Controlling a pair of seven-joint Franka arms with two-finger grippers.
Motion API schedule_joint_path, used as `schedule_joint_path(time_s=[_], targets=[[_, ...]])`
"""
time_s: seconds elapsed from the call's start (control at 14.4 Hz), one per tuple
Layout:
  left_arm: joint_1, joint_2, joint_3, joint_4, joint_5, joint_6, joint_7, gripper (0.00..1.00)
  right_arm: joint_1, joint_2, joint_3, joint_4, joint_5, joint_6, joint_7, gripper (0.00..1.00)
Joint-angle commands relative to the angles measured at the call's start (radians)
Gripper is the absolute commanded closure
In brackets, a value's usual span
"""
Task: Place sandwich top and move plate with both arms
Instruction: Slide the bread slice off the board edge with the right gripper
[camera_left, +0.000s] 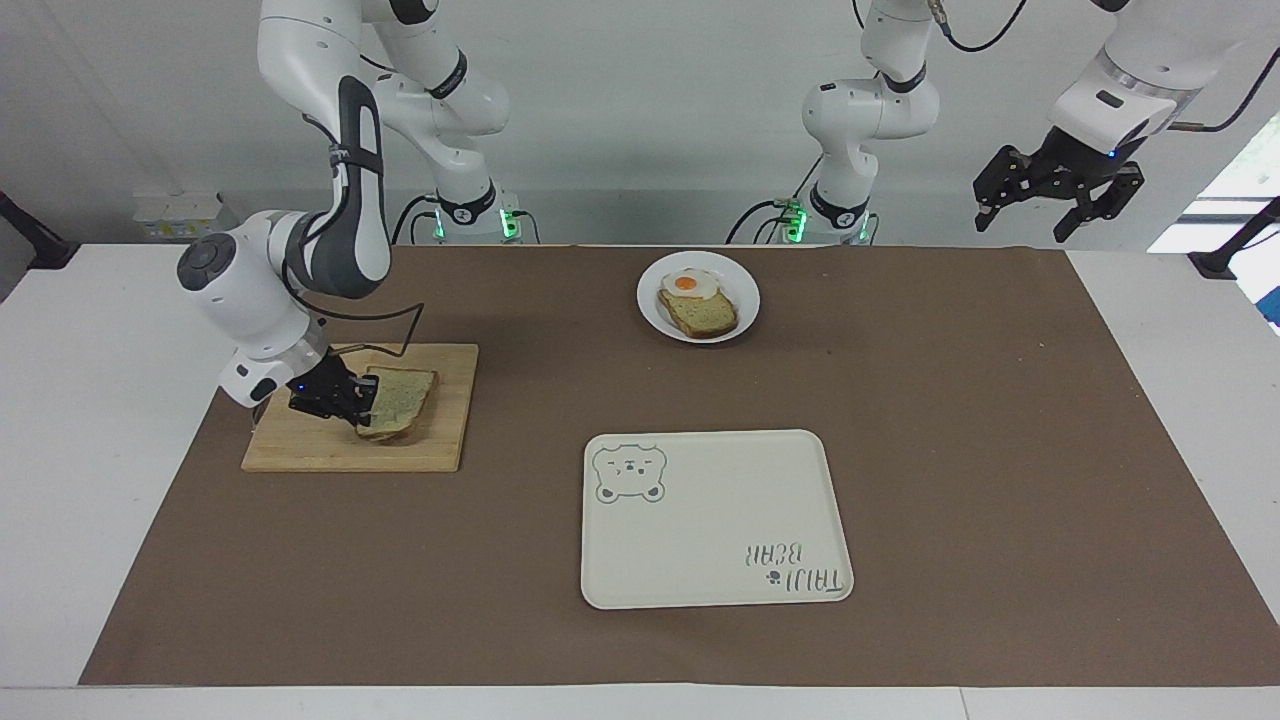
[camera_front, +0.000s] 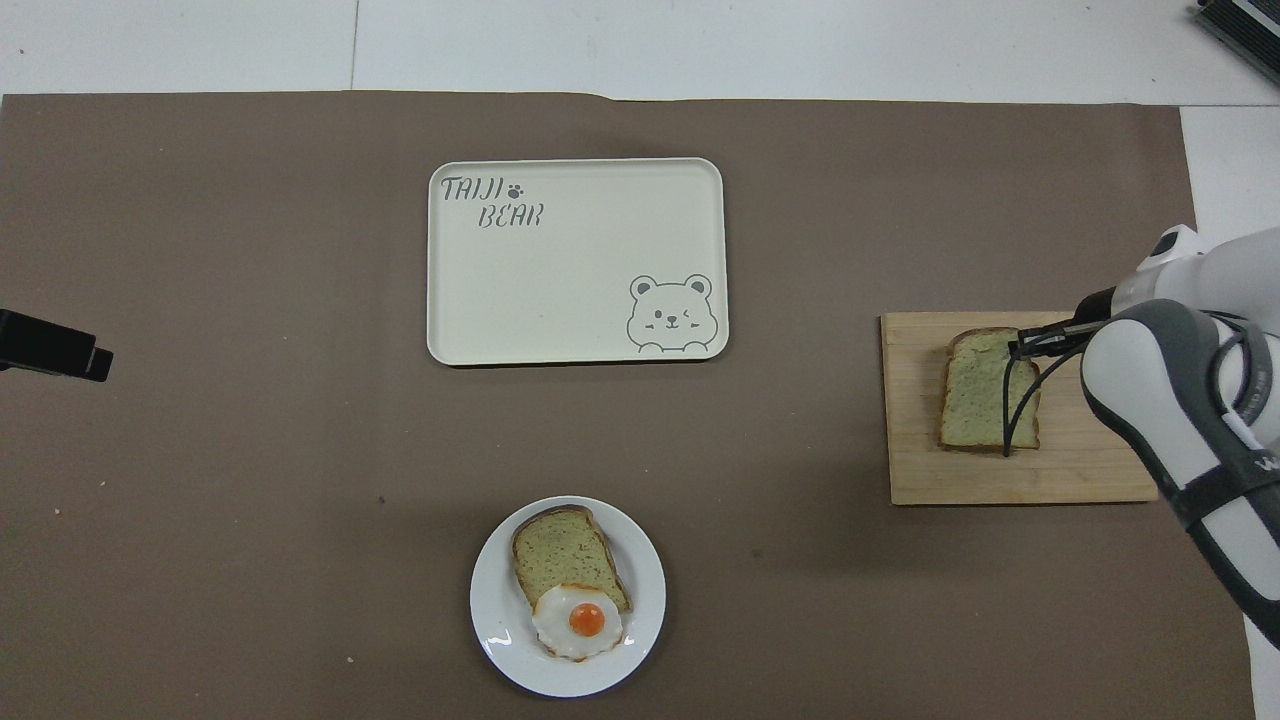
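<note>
The bare bread slice (camera_left: 400, 397) is pinched at one edge by the right gripper (camera_left: 345, 398), fingers clamped on it, and it's tipped up just over the wooden cutting board (camera_left: 440, 445) at the right arm's end of the table (camera_left: 950, 420). The white plate (camera_left: 745, 300) with the egg toast (camera_left: 697, 300) sits close to the robots. The bear tray (camera_left: 715, 520) lies farther out. The left gripper (camera_left: 1058, 190) waits up high, fingers spread apart.
</note>
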Motion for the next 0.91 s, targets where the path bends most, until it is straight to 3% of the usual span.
schedule_joint_path(time_s=[0.0, 0.35, 0.84], targets=[[0.021, -0.009, -0.012, -0.007, 0.009, -0.002, -0.005, 0.00, -0.003, -0.054, 0.001, 0.054, 0.025, -0.142, -0.006, 1.00], [0.021, -0.009, -0.007, -0.007, 0.009, -0.011, -0.007, 0.00, -0.003, -0.133, 0.001, 0.086, 0.028, -0.332, 0.002, 1.00], [0.019, -0.010, -0.007, -0.007, 0.010, -0.018, -0.007, 0.00, 0.000, -0.159, 0.032, 0.086, 0.046, -0.430, 0.048, 1.00]])
